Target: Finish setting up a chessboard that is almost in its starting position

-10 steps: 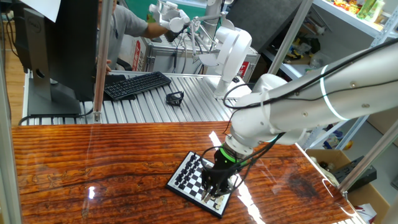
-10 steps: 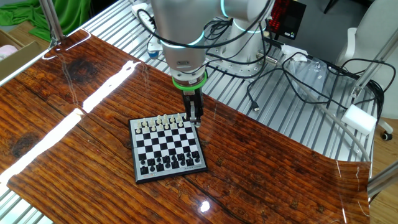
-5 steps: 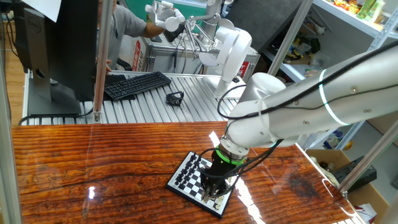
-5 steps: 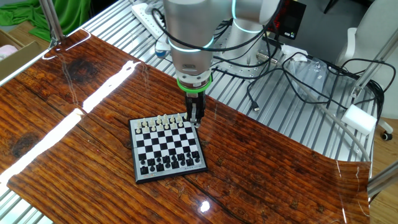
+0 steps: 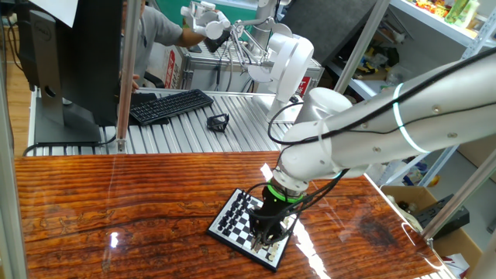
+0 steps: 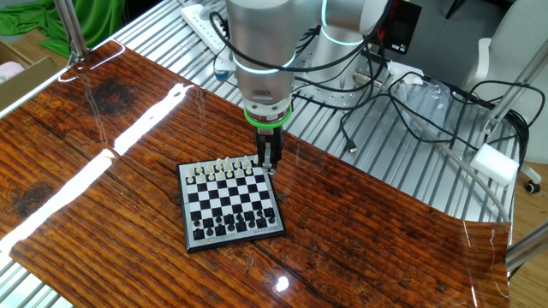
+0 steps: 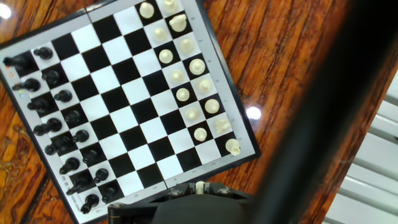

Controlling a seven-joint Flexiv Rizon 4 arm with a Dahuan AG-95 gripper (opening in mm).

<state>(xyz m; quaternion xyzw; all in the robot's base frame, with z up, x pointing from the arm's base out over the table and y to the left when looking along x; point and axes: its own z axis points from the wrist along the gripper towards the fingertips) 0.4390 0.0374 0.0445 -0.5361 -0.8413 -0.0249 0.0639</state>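
Observation:
The chessboard (image 5: 236, 221) (image 6: 229, 205) (image 7: 124, 99) lies on the wooden table top, with black pieces along one side and cream pieces along the other. My gripper (image 6: 269, 165) (image 5: 268, 235) (image 7: 199, 188) hangs over the board's edge at the end of the cream rows. It is shut on a tiny cream piece (image 7: 199, 186), which shows between the fingers at the bottom of the hand view. In one fixed view the arm hides the cream end of the board.
Behind the wood is a ribbed metal table with a keyboard (image 5: 170, 106), a monitor (image 5: 77, 62), a small black object (image 5: 218, 122) and a white robot base (image 5: 288, 66). Cables (image 6: 411, 103) and a power strip (image 6: 201, 21) lie near the arm's base. A person stands at the back.
The arm's upper part has swung slightly sideways. The gripper stays shut on the cream piece at the same edge of the board.

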